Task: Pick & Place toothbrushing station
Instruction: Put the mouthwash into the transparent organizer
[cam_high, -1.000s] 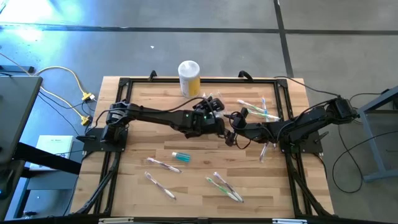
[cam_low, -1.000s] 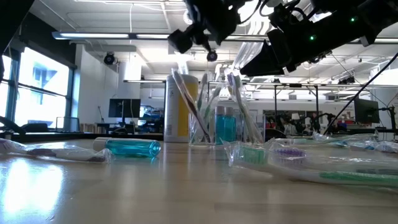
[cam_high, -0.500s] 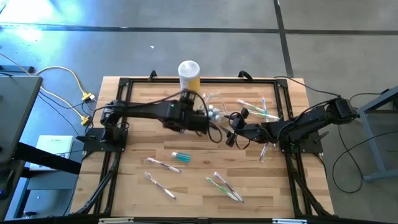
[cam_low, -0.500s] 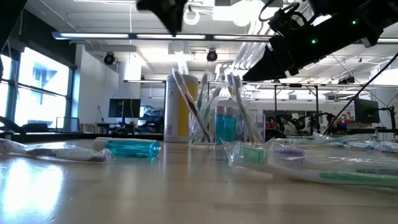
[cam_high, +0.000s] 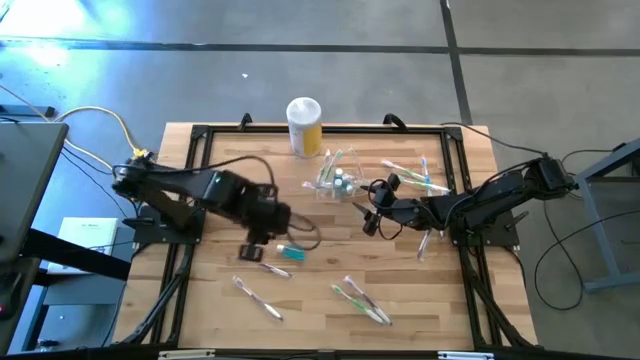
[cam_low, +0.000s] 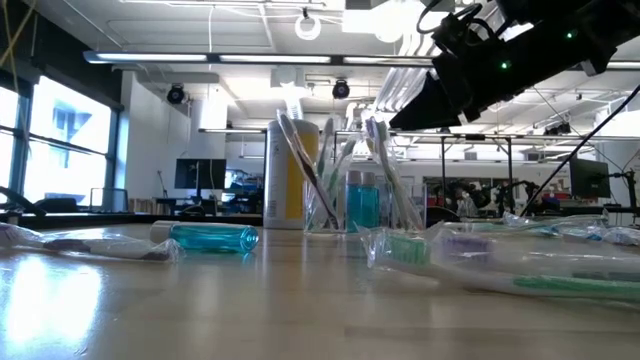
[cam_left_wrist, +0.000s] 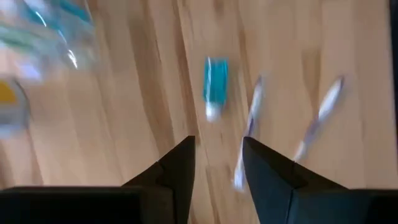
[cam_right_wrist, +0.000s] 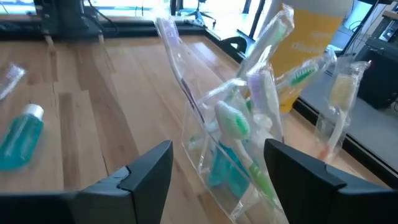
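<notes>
The right gripper (cam_right_wrist: 214, 171) is held with its fingers spread wide and nothing between them, well above the table (cam_high: 400, 270). Directly ahead of it, just beyond the fingertips, the toothbrushing station (cam_right_wrist: 239, 134) is seen standing on the wood, packed with wrapped toothbrushes and a blue bottle. Behind the station, a yellow canister (cam_high: 304, 125) is set near the table's far edge. The left gripper (cam_left_wrist: 217, 165) is held apart from all this, fingers parted with nothing between them, above a small blue bottle (cam_left_wrist: 215, 86) lying just ahead of it beside two wrapped toothbrushes (cam_left_wrist: 320, 118).
</notes>
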